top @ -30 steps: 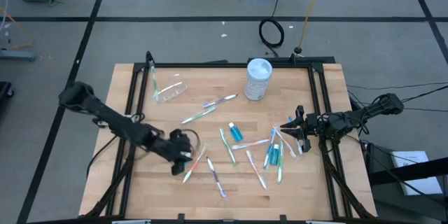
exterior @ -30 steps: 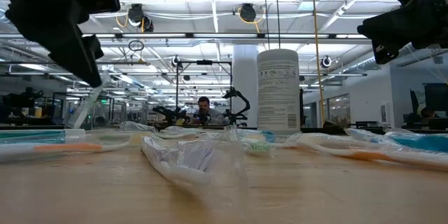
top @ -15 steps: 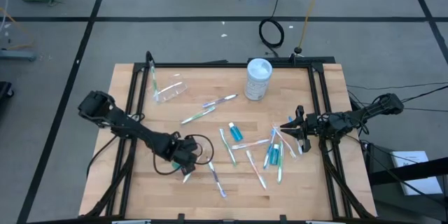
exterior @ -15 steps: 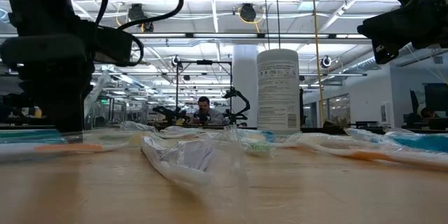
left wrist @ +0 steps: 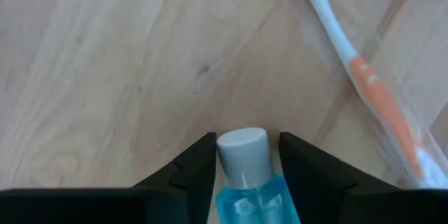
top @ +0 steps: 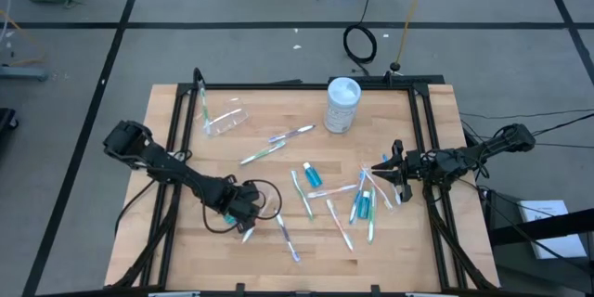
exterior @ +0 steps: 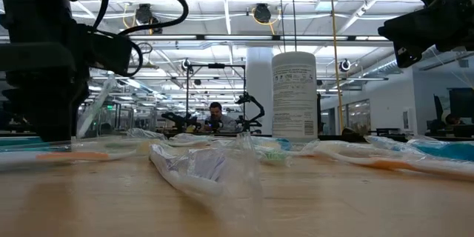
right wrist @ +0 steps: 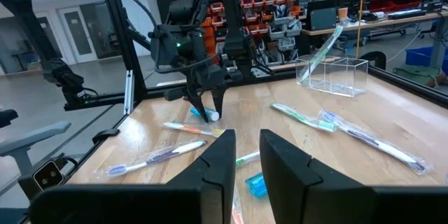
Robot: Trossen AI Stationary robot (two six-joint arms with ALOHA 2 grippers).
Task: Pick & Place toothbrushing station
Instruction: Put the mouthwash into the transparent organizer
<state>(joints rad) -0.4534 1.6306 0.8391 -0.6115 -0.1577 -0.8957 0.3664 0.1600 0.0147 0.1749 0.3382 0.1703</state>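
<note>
My left gripper [top: 243,213] points steeply down at the table's near left. Its open fingers [left wrist: 199,171] stand on either side of a small blue toothpaste tube [left wrist: 245,171] with a pale cap, which lies flat on the wood. An orange-handled toothbrush [left wrist: 371,87] lies beside it. More toothbrushes [top: 277,145] [top: 302,195] and another blue tube [top: 312,174] are scattered over the middle. The clear cup [top: 224,119] stands far left with a toothbrush [right wrist: 325,49] leaning in it. My right gripper [top: 382,174] waits level at the right edge, narrowly open and empty. My left gripper comes from above with one finger on each long side of the tube's cap end [left wrist: 243,150]. The fingers stand very close to it, and whether they touch it I cannot tell. The tube lies on the table.
A tall white cylindrical container [top: 342,104] stands at the far edge, right of centre. A cluster of toothbrushes and tubes [top: 364,206] lies in front of my right gripper. Black frame rails [top: 176,139] run along the table's left and right sides.
My left gripper has come down toward the table and tipped from a slant to pointing steeply down, ending over the blue tube at the near left. The tube and toothbrushes lie where they were.
</note>
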